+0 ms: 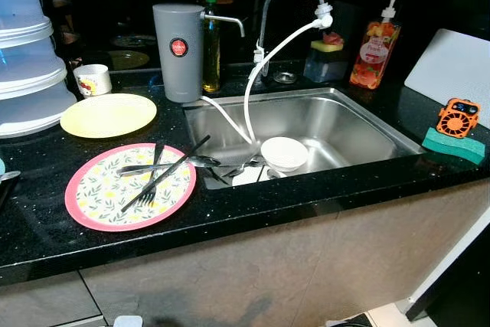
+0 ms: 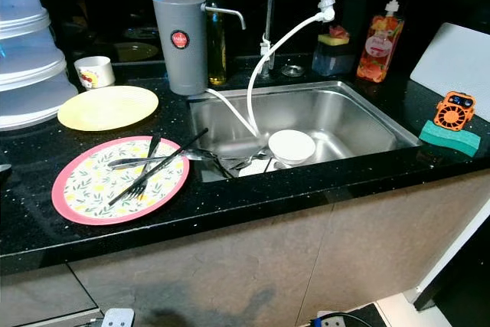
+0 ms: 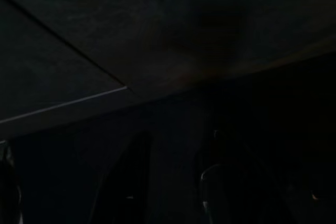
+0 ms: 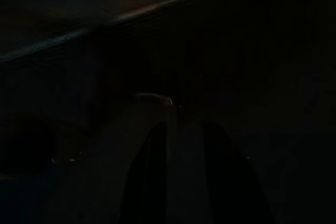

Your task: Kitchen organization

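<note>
A flowered plate (image 1: 130, 188) lies on the black desk (image 1: 46, 220) left of the sink (image 1: 344, 124), carrying a fork (image 1: 150, 181), spoon (image 1: 164, 165) and chopsticks (image 1: 167, 172). A white bowl (image 1: 284, 153) sits in the sink. Both wrist views are too dark to tell either end effector's opening.

You see a round red label on the grey dispenser (image 1: 178, 50) | a label on the soap bottle (image 1: 377, 50) | neither text is legible.
</note>
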Controlling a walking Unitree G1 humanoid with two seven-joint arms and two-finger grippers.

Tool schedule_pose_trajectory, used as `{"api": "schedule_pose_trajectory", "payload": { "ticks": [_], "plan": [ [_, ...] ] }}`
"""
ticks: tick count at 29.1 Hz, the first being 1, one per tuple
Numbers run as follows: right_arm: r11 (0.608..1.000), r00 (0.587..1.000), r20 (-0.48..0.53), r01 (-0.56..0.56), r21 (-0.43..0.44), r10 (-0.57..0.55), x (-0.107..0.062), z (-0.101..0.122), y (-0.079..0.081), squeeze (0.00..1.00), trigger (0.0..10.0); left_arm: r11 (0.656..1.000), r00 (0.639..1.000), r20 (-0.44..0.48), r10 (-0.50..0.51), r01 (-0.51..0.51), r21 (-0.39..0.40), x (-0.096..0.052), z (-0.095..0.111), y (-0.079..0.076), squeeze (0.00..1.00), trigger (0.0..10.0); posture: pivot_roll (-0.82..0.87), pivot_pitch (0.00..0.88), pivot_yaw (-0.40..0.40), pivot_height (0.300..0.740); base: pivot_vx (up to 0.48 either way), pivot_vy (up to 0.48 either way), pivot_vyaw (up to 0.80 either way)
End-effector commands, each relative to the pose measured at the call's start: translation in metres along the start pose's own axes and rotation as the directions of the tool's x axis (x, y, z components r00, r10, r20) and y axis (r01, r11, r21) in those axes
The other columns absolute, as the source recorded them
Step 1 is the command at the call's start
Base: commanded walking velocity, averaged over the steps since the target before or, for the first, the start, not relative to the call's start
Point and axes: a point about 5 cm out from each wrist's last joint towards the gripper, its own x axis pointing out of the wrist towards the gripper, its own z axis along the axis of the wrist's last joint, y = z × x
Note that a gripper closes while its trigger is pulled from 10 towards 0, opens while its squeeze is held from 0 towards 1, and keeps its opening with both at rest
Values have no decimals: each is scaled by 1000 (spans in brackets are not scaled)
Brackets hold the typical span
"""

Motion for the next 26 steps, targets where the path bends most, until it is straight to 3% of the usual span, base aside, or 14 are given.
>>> {"api": "schedule_pose_trajectory", "payload": {
  "ticks": [1,4,10,20,26],
  "plan": [
    [998,998,49,-28,50,26,1,8,5,0,10000,998,998,-8,-58,58,-40,-2,-6,-5,0,10000,4,12,3,740,0,0,0],
    [999,997,58,-41,-8,41,1,6,7,0,10000,998,998,15,-56,56,-5,-3,-5,-5,0,10000,4,14,11,740,0,0,0],
    [997,989,129,-73,11,71,-1,8,8,0,10000,999,1000,9,-26,25,24,-3,-7,-4,0,10000,10,15,9,740,0,0,0],
    [996,1000,3,-29,-85,30,-1,-6,2,0,10000,999,997,-63,34,-33,25,-5,-15,4,0,10000,4,14,-11,740,0,0,0],
    [996,999,4,-33,-88,34,0,-3,4,0,10000,999,998,-58,25,-23,43,-5,-16,2,0,10000,0,6,-10,740,0,0,0]
  ]
}}
